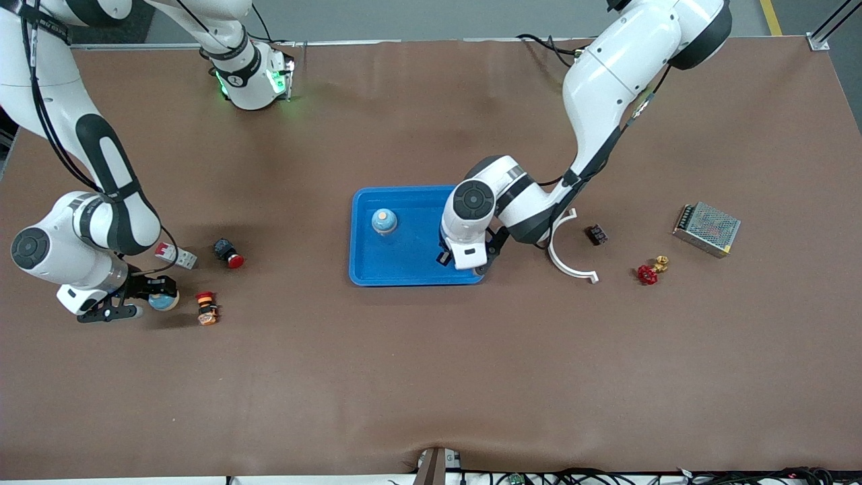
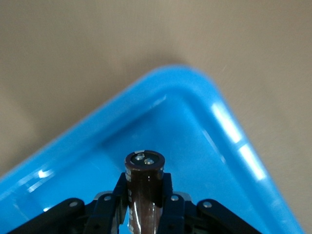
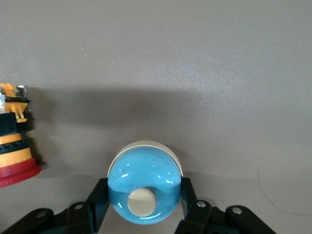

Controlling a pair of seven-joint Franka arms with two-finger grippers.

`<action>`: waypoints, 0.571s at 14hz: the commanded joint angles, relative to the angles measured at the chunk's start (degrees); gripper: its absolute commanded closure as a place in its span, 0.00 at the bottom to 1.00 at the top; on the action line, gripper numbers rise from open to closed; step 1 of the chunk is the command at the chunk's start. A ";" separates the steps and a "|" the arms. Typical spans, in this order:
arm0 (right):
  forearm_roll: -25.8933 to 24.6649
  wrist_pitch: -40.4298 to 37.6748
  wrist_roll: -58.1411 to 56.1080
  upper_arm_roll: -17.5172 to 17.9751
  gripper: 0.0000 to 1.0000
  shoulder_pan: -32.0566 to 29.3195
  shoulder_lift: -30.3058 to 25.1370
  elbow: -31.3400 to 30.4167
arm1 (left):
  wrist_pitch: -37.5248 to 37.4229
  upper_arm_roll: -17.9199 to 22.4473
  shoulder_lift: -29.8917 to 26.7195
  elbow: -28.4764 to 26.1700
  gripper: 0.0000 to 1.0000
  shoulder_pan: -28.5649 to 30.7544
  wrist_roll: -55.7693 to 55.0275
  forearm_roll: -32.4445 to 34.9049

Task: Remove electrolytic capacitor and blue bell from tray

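Brown capacitor point(image 2: 144, 187) pinched by left gripper point(image 2: 144, 204) fingers, lower half hidden | blue bell point(image 3: 144, 185) clasped by right gripper point(image 3: 144, 207)

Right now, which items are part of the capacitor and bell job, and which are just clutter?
In the job:
capacitor, held in left tool over blue tray
blue bell, gripped by right tool
second bell in the tray

Lying about:
red-capped buttons
white bracket
red valve
power supply
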 commanded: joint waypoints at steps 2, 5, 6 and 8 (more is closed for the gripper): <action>0.79 -0.09 -0.44 1.12 0.01 -0.82 0.60 1.32 | -7.72 0.21 -8.95 -1.41 1.00 4.40 7.78 1.35; 0.79 -6.55 -0.35 1.12 0.00 -0.12 -0.98 4.12 | -10.90 0.03 -10.37 -2.63 1.00 11.43 17.37 0.91; 0.79 -14.34 1.47 1.21 0.00 -0.03 -1.59 7.97 | -10.90 0.03 -10.37 -3.08 1.00 13.98 20.44 1.00; 0.88 -25.90 11.80 1.47 0.00 1.63 -3.26 12.66 | -10.82 0.03 -9.93 -3.61 1.00 18.47 25.55 1.44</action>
